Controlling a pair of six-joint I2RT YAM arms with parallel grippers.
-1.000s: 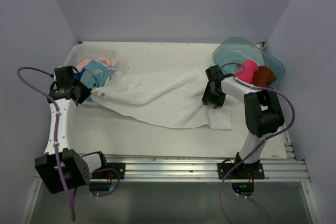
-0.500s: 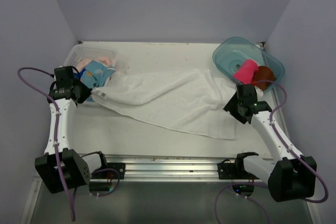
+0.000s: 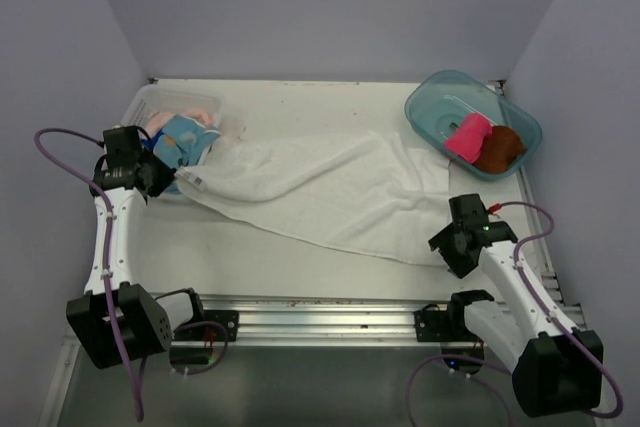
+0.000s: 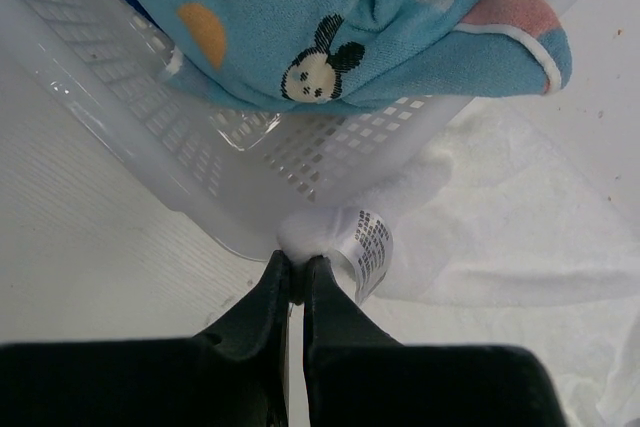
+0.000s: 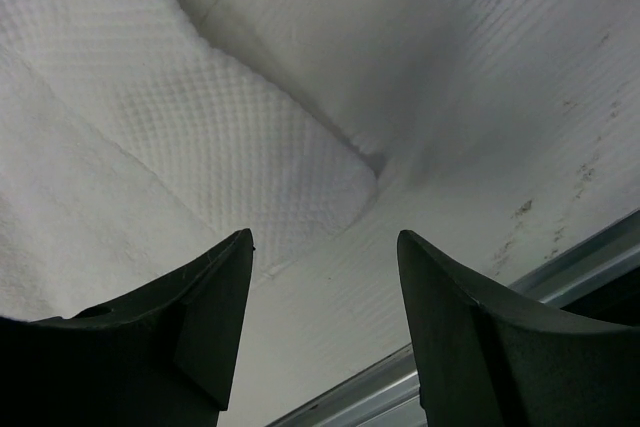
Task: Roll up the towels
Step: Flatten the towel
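White towel (image 3: 330,197) lies stretched in a wrinkled band across the middle of the counter (image 3: 250,272). Its left end is drawn up against the white lattice basket (image 3: 135,102) and its right end fans out toward the near right. The left gripper (image 4: 297,267) has its fingers closed narrow on the towel's left corner, beside the care label (image 4: 368,247) and close to the basket wall. The right gripper (image 5: 325,287) hovers over the near right corner with fingers spread wide and nothing between them.

The step in hand looks like taking this second corner so the cloth can be pulled flat before rolling. To do it well, the right fingers should probably come down straddling the corner's edge and pinch only the top layer, close to the hem. A gentle pull away from the left hold ought to take out the diagonal folds. Too hard a tug may drag the basket, where the light blue cartoon-print towel (image 4: 330,17) hangs over the rim. At the far right, a pink towel (image 3: 467,135) and a brown towel (image 3: 498,147) sit bundled in the teal tub (image 3: 430,107).
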